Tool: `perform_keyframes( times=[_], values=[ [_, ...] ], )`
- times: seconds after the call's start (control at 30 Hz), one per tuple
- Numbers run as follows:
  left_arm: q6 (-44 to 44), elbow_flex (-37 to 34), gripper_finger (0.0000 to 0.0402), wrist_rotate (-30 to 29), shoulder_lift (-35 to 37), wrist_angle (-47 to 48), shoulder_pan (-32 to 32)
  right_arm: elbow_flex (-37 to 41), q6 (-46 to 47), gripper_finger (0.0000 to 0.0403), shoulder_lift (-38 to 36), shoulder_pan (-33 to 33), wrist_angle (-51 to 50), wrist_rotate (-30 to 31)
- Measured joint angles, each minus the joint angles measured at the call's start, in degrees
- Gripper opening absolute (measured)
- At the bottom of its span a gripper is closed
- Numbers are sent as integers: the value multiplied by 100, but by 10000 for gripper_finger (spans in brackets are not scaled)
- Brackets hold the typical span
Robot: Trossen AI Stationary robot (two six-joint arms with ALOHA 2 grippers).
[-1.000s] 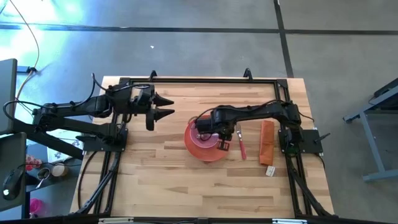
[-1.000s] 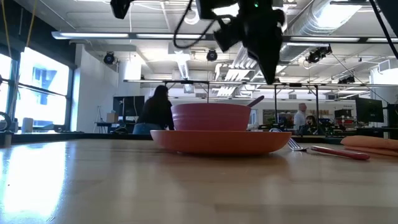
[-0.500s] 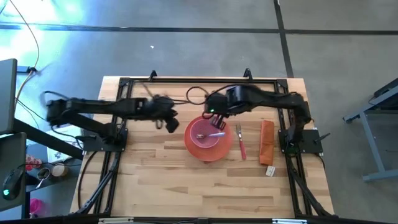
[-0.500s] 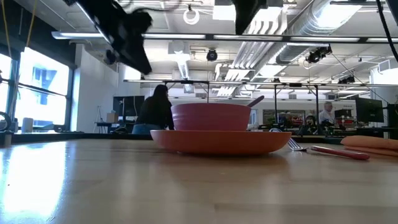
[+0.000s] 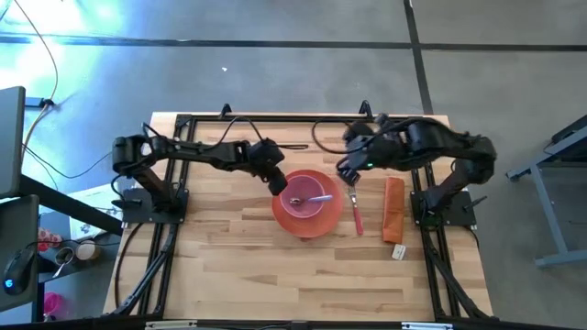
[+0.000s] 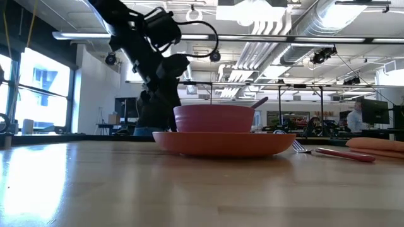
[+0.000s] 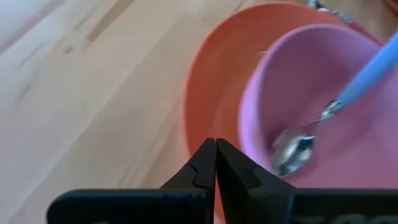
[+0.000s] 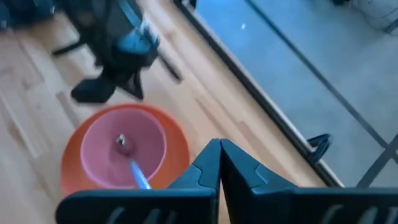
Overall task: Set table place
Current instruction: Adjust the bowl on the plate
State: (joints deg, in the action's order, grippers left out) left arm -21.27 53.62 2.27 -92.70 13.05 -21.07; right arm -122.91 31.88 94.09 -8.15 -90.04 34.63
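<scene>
The table [image 5: 229, 247] is seen from above with its black rail frame, and the place setting is gathered right of the tabletop's centre. The orange plate [image 5: 282, 213] is found there with the pink bowl [image 5: 303, 203] standing on it, and the lilac-handled spoon [image 5: 318, 198] is lying inside the bowl, handle toward the right edge. The folded orange cloth [image 5: 393, 210] is laid near the right edge, and the pink-handled fork [image 5: 355, 213] rests between plate and cloth, close beside the plate's rim.

The left gripper [image 5: 278, 183] is held at the plate's left rim with its fingers pressed together, nothing between them, as shown in the left wrist view [image 7: 215, 163]. The right gripper [image 5: 347, 171] is raised above the fork's tines, toward the far edge, likewise closed and empty [image 8: 220, 163].

The step in hand is judged to be bringing the left gripper to the bowl's left rim, the spoon being left in the bowl.

Compared with a second ago, the right gripper has been lifted off the bowl and drawn back, while the left arm has been lowered and shifted slightly toward the plate.
</scene>
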Motion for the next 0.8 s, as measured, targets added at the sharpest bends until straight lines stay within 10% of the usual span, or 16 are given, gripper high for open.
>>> perform_keyframes(
  times=[0.8],
  values=[
    [-451,574,0,-27,-502,-23,390,4,-642,0,-539,-86,2,462]
  ],
)
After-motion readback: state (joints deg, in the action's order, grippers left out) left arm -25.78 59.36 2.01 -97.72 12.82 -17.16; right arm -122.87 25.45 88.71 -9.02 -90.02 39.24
